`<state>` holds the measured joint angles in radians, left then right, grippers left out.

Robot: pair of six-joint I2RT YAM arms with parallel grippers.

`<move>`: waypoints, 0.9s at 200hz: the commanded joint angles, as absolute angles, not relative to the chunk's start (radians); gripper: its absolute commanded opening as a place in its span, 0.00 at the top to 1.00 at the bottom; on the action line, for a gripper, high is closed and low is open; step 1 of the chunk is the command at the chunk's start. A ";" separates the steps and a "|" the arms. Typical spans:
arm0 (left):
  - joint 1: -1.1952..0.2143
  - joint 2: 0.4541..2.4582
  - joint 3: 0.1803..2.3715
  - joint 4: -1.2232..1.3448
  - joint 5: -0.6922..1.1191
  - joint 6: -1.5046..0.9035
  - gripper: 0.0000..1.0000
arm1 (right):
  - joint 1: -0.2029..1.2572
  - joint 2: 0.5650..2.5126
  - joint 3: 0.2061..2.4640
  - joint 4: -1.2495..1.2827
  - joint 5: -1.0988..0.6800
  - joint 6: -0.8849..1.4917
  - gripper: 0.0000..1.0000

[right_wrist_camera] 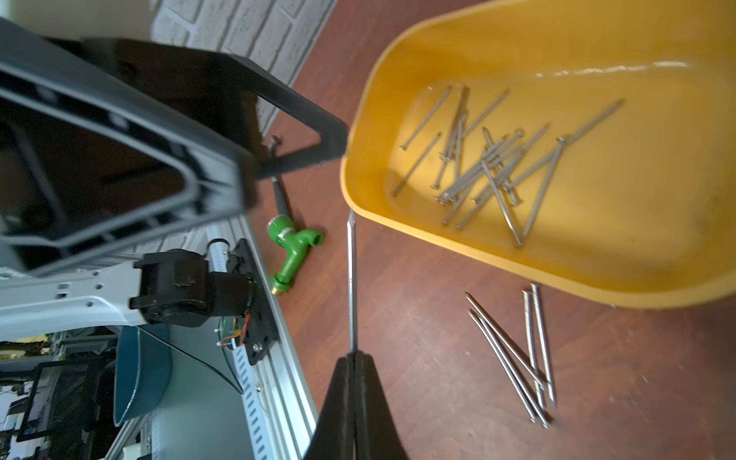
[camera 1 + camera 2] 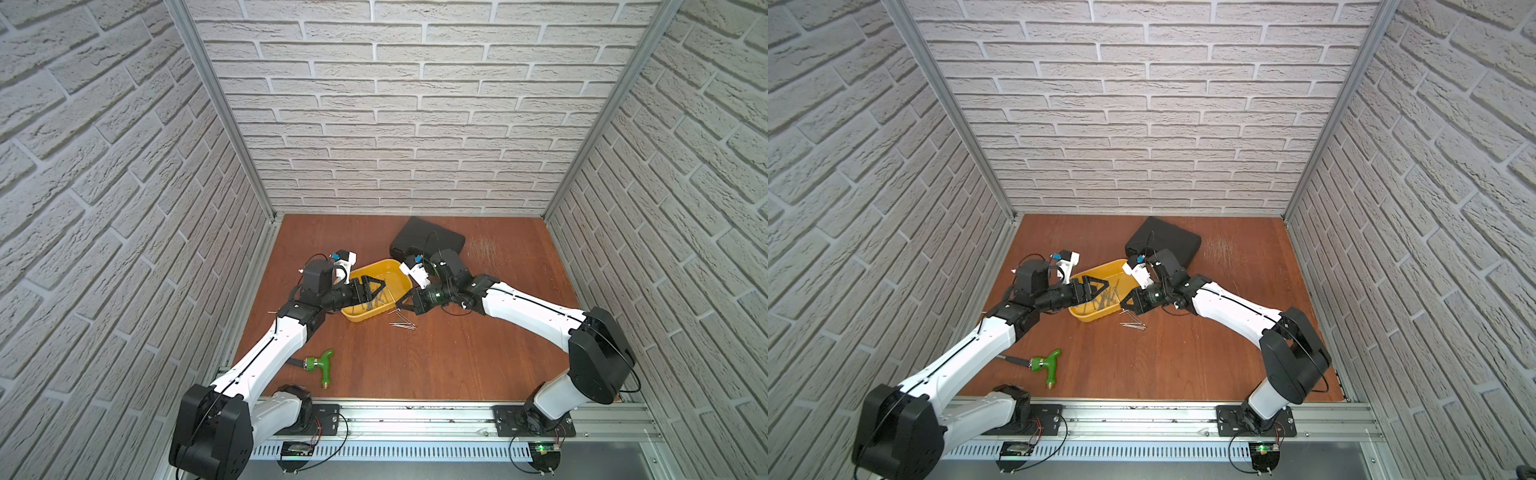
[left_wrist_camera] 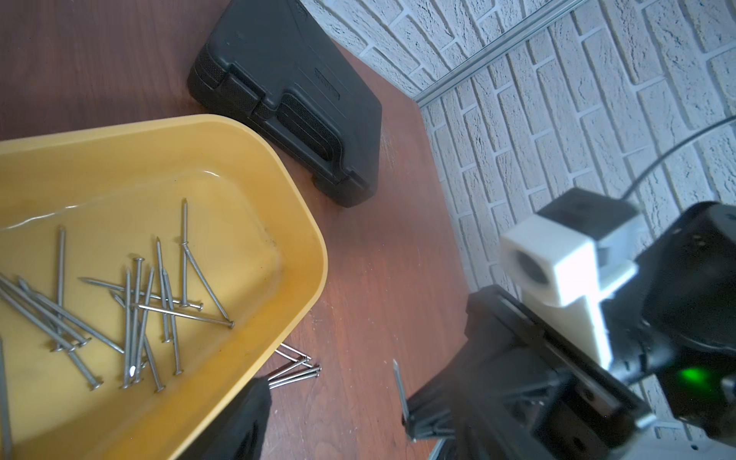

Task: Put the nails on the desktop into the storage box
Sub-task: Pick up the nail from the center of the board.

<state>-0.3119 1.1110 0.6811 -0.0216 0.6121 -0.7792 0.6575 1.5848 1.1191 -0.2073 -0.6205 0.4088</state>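
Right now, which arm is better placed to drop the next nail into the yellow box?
Right. The right gripper is shut on a nail beside the storage box rim; the left gripper hangs open above the box, holding nothing.

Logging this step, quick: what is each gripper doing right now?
Left gripper: open, holding nothing.
Right gripper: shut on one thin silvery-grey metal nail.

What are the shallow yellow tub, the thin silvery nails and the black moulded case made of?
The shallow yellow tub looks like plastic: smooth and slightly glossy, with light glinting off its floor and a rounded rim. The thin silvery nails are metal, likely steel, with a dull grey sheen. The black moulded case is probably hard plastic: matte, with textured panels and moulded ribs.
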 commanded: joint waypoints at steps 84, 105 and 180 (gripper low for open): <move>-0.302 1.148 0.698 0.088 0.679 -0.827 0.44 | 0.709 1.604 1.193 -0.144 -0.647 0.466 0.98; -0.303 1.165 0.706 0.089 0.703 -0.832 0.47 | 0.711 1.616 1.208 -0.146 -0.623 0.459 0.98; -0.312 1.208 0.739 0.055 0.738 -0.833 0.83 | 0.728 1.684 1.307 -0.207 -0.579 0.428 0.98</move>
<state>-0.3096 1.1988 0.7082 0.0376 0.7216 -0.8417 0.7147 1.6798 1.2751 -0.2146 -0.5941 0.4488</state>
